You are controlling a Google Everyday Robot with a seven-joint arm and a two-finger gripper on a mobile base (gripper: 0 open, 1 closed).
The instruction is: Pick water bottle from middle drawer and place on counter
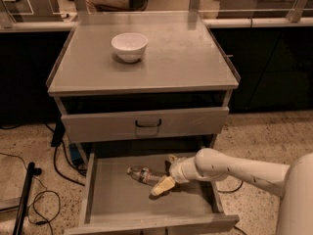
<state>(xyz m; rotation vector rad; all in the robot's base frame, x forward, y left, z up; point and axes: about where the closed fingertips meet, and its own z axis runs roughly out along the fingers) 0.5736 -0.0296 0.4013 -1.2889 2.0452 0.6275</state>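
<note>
The water bottle [142,174] lies on its side on the floor of the open middle drawer [112,204], cap end to the left. My gripper [167,172] reaches into the drawer from the right, at the bottle's right end. Its fingers are open: the pale near finger [163,184] lies just in front of the bottle, and the far one shows behind it. The bottle still rests on the drawer bottom. The counter [190,58] is the grey top of the cabinet above.
A white bowl [129,46] stands on the counter at the back left. The upper drawer front with a black handle [147,124] is closed above the open drawer. Cables and a black stand [24,195] lie on the floor at left.
</note>
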